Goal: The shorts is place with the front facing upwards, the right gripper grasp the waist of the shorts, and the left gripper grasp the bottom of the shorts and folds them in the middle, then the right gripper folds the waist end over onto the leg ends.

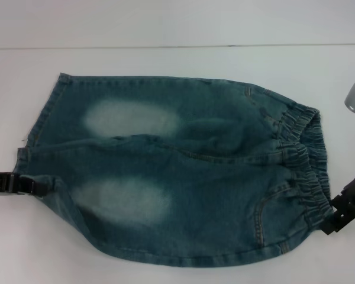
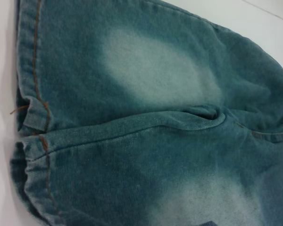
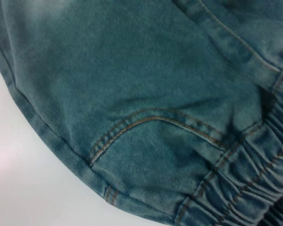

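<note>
Shorts [image 1: 171, 171] lay flat on the white table [image 1: 165, 23], waist [image 1: 305, 160] toward the robot's right, leg hems [image 1: 38, 136] toward its left. Left hand [image 1: 31, 186] touched the near hem corner and right hand [image 1: 331, 220] the near waist corner. Both were cut off by the frame edge, wrist views showed only denim, and the left gripped the hem, but I could not tell the right one's grip.

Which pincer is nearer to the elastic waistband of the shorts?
Right. The right pincer sits at the near corner of the elastic waistband, while the left pincer is at the leg hems, the opposite end of the shorts.
</note>
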You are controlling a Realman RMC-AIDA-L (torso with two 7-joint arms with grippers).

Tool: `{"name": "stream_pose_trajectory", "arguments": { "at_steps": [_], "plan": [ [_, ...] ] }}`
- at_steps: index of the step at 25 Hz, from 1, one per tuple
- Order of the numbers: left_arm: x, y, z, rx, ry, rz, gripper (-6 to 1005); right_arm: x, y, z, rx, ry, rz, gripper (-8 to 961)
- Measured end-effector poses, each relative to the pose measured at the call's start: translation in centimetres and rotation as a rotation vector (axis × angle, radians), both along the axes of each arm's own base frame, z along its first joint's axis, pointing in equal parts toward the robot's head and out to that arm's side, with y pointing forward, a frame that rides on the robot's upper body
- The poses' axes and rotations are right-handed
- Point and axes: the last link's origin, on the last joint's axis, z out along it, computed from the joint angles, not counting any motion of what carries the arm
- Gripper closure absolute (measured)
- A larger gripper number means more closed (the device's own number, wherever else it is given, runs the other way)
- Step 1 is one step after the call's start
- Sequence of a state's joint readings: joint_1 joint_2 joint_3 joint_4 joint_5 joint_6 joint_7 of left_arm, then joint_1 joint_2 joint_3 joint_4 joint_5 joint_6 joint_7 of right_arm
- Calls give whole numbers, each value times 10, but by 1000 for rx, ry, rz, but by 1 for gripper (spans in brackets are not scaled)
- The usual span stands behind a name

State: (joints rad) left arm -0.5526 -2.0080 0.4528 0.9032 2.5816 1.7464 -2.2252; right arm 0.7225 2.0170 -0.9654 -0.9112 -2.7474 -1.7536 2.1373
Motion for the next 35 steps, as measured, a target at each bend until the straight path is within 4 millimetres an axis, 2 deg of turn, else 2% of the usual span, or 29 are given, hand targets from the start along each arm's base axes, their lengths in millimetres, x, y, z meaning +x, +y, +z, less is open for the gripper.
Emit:
{"name": "stream_pose_trajectory", "arguments": {
  "at_steps": [9,14,17,22,33,35],
  "plan": [
    [-2,0,-1,4,5,3,957,-8,0,-7,-6,62,27,242],
    [-1,0,-3,3,5,2,957,-11,2,-4,8,106,40,243],
    [-1,0,-3,5,7,2,956,-11,2,-3,11,110,46,476],
    [0,1,-3,5,6,-2,956,-11,1,-4,3,110,51,717],
    [3,3,-3,4,-2,-5,957,-11,1,-6,3,121,65,888],
    [4,4,-3,1,-6,-2,957,-10,0,-5,12,135,66,891]
  ]
}}
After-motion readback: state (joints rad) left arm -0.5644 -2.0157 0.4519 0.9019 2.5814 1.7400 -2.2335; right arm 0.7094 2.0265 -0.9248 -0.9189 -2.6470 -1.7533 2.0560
